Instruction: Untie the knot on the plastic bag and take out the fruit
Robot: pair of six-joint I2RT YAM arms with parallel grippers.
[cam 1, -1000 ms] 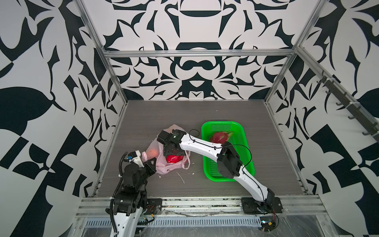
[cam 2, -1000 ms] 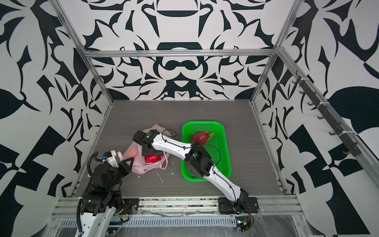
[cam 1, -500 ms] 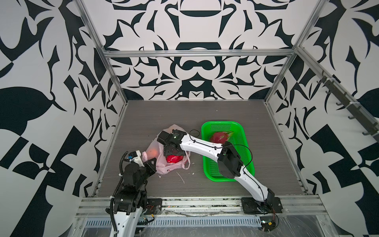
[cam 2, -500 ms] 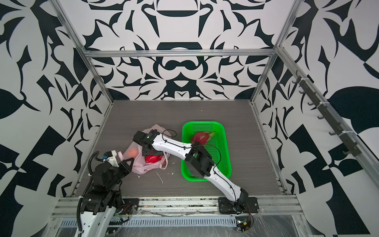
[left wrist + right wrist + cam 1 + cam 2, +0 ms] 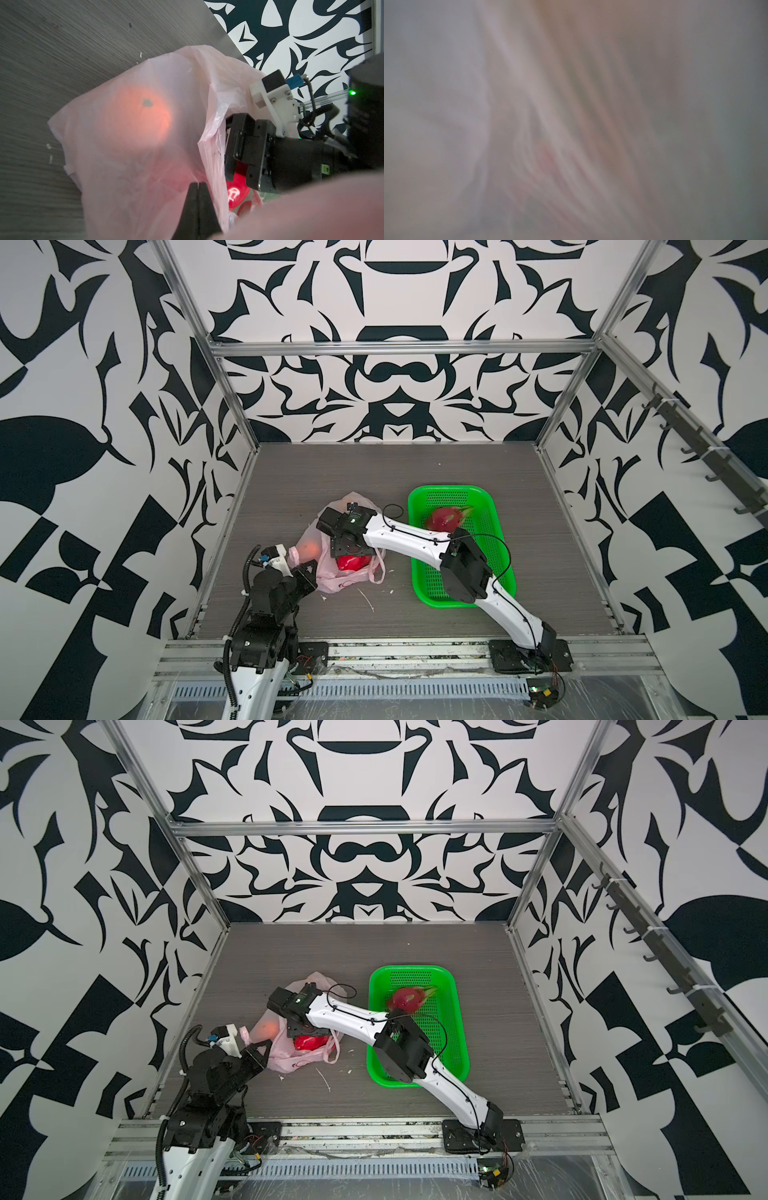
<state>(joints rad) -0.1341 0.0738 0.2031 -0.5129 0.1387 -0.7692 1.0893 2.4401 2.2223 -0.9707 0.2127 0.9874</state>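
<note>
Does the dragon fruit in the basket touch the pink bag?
Apart: both top views show the dragon fruit inside the basket, bare table between basket and bag.

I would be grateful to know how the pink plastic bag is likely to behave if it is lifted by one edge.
The plastic bag would probably sag and fold rather than hold shape: its film is thin, translucent and creased. It is likely bottom-heavy, since the orange shows through it and would probably roll to the lowest point.
</note>
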